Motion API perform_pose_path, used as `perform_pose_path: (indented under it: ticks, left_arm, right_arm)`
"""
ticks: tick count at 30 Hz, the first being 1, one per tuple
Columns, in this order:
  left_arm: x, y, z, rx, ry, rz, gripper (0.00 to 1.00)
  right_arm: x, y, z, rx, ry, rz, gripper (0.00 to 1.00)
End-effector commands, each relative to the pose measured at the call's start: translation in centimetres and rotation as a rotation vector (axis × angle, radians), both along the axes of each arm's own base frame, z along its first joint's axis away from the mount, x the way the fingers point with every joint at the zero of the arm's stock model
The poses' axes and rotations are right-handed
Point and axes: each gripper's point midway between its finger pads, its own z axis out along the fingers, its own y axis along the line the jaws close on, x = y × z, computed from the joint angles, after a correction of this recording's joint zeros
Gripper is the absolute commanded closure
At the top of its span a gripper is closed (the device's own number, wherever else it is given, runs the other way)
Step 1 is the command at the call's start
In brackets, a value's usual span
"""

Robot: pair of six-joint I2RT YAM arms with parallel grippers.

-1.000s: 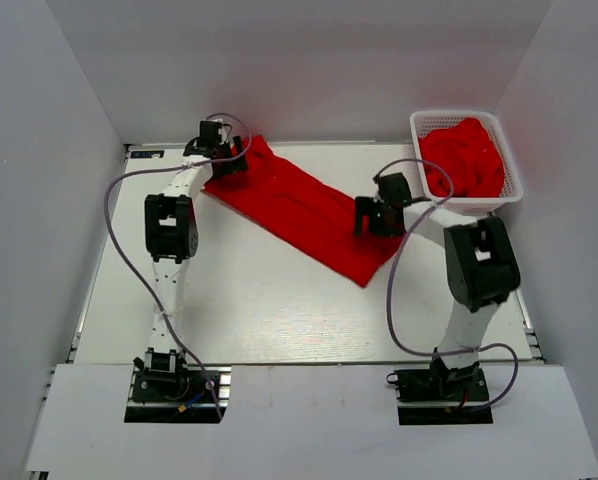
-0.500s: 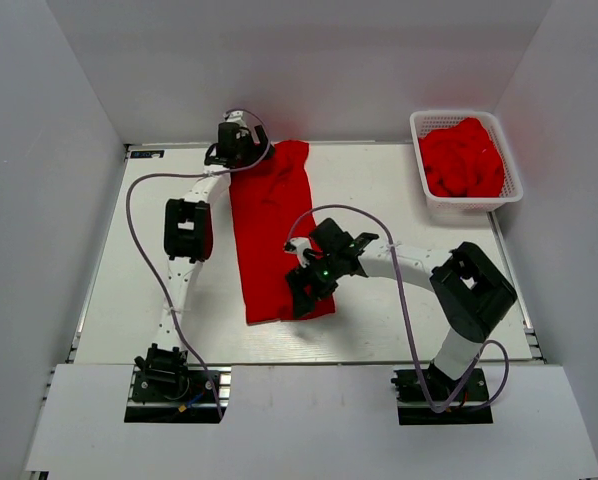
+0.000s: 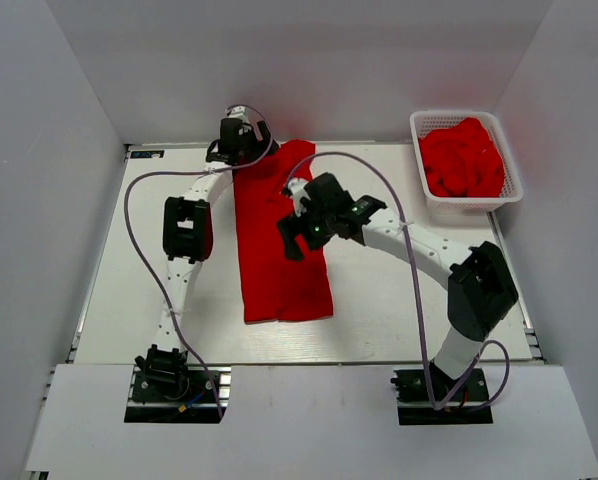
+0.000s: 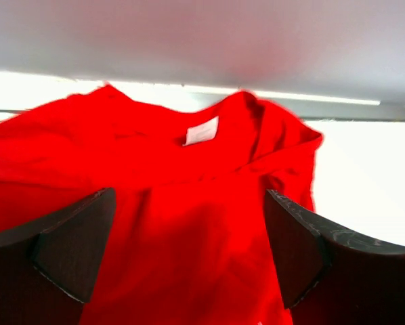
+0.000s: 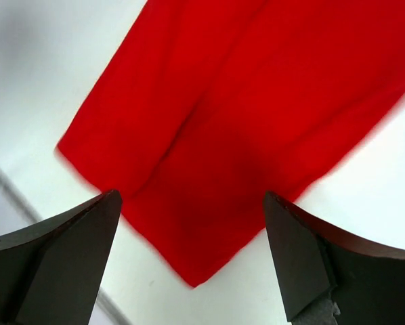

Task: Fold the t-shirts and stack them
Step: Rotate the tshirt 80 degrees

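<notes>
A bright red cloth t-shirt (image 3: 279, 270), folded lengthwise into a narrow strip, is lying on the white table (image 3: 389, 300), its collar (image 4: 202, 128) at the far edge. The left gripper (image 4: 189, 203) is hanging wide open over the collar, gripping nothing. The right gripper (image 5: 189, 203) is hovering spread above the strip, likewise empty. I'd say the crosswise fold is coming up, which calls for pinching the hem end and carrying it towards the collar. More red shirts (image 3: 464, 160) are waiting in the white mesh basket (image 3: 416, 122).

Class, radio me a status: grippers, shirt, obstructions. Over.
Left gripper open at the collar. Right gripper open above the t-shirt, a long flat strip on the table. Basket of more shirts far right, apart.
</notes>
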Motion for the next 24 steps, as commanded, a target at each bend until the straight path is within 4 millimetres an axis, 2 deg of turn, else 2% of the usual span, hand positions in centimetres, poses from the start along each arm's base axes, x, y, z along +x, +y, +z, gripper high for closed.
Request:
perform_pose_path:
  ticks: [1,2,3,4,5,6,7,8,9,10,11,12,13,14,15,16,17,18,21,24]
  left_arm:
    - [-1.1,2.3,16.5,0.031,-0.206,0.065,0.0]
    - [-2.2,2.9,20.1,0.038,-0.24,0.081,0.0]
    - [-2.8,4.1,21.0,0.057,-0.234,0.104,0.0]
    - [-3.7,4.9,20.6,0.077,-0.198,0.134,0.0]
    - [-5.0,5.5,20.4,0.117,-0.154,0.14,0.0]
    - [-6.9,6.2,23.4,0.127,-0.178,0.151,0.0]
    - [-8.4,6.9,20.9,0.158,-0.101,0.17,0.0]
    - [-9.8,7.2,20.6,0.177,-0.077,0.162,0.0]
    - [-11.2,7.5,20.2,0.183,-0.056,0.16,0.0]
    - [-14.3,7.5,19.1,0.195,-0.01,0.146,0.0]
    - [-15.4,7.7,19.0,0.193,-0.018,0.147,0.0]
    - [-17.9,7.7,15.2,0.202,0.064,0.137,0.0]
    - [-19.3,7.7,14.8,0.183,0.076,0.135,0.0]
    - [-20.7,7.6,16.7,0.138,0.027,0.14,0.0]
    - [-23.0,7.4,13.1,0.115,0.105,0.125,0.0]
    - [-24.1,7.0,12.7,0.08,0.104,0.103,0.0]
    - [-25.6,6.5,12.1,0.057,0.093,0.065,0.0]
    - [-26.2,6.4,11.8,0.054,0.1,0.055,0.0]
    - [-27.9,6.9,10.3,0.085,0.185,0.052,0.0]
    - [-28.3,8.0,10.2,0.134,0.219,0.093,0.0]
  right_arm:
    - [6.2,-1.0,2.7,-0.005,-0.155,-0.162,0.1]
    - [7.2,-1.1,3.0,-0.008,-0.183,-0.167,0.1]
    - [9.5,-1.9,4.2,-0.015,-0.255,-0.204,0.1]
    - [10.9,-1.4,4.4,-0.011,-0.282,-0.212,0.1]
    - [12.0,-1.8,4.3,-0.039,-0.314,-0.204,0.1]
    - [13.9,-1.9,4.7,-0.038,-0.347,-0.215,0.1]
    - [15.4,-1.4,4.8,-0.033,-0.367,-0.214,0.1]
    - [16.8,-1.3,5.9,-0.019,-0.399,-0.212,0.11]
    - [18.0,-1.0,4.5,-0.037,-0.4,-0.202,0.11]
    - [20.0,-0.4,5.5,-0.008,-0.432,-0.195,0.11]
    - [21.0,-0.1,4.1,-0.029,-0.429,-0.181,0.11]
    - [22.1,0.8,3.7,-0.007,-0.433,-0.146,0.11]
    - [23.5,1.2,3.6,-0.004,-0.46,-0.131,0.11]
    - [24.1,1.4,3.4,0.0,-0.467,-0.119,0.1]
    - [25.0,1.8,3.9,0.02,-0.504,-0.109,0.1]
    - [25.9,2.2,2.9,0.031,-0.511,-0.082,0.1]
    - [26.8,2.8,3.5,0.062,-0.56,-0.081,0.1]
    - [27.3,2.7,3.4,0.066,-0.571,-0.083,0.1]
    - [28.8,3.0,1.1,0.073,-0.598,-0.052,0.1]
    - [30.3,3.0,-0.3,0.068,-0.645,-0.043,0.1]
